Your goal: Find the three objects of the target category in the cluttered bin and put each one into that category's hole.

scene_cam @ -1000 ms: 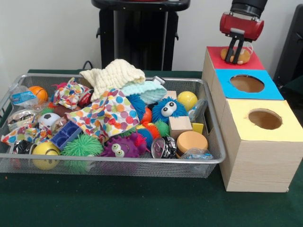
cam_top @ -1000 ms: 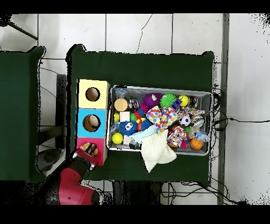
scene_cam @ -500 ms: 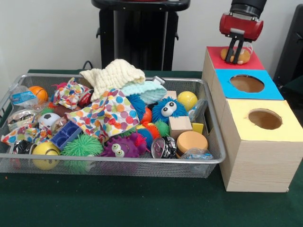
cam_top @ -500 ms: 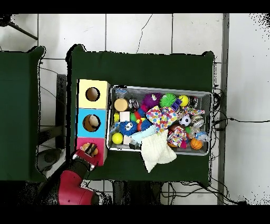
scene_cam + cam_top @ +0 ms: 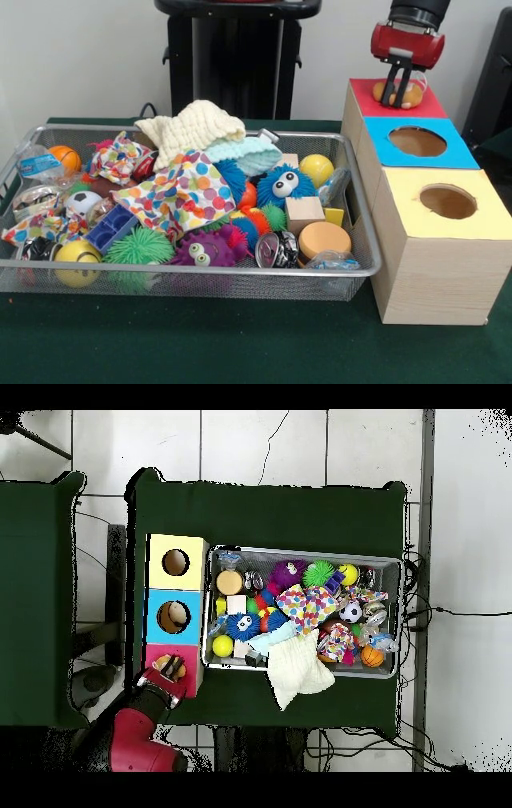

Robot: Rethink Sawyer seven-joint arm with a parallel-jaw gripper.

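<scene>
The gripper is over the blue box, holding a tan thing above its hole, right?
Not quite: the gripper is over the red box, not the blue one. It does hold a tan thing there, as the front view shows.

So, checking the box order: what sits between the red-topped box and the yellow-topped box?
The blue-topped box sits between the red-topped box and the yellow-topped box; its hole is unobstructed. The front view shows this clearly.

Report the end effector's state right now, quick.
End effector: closed on a tan rounded object, over the red-topped wooden box.
</scene>
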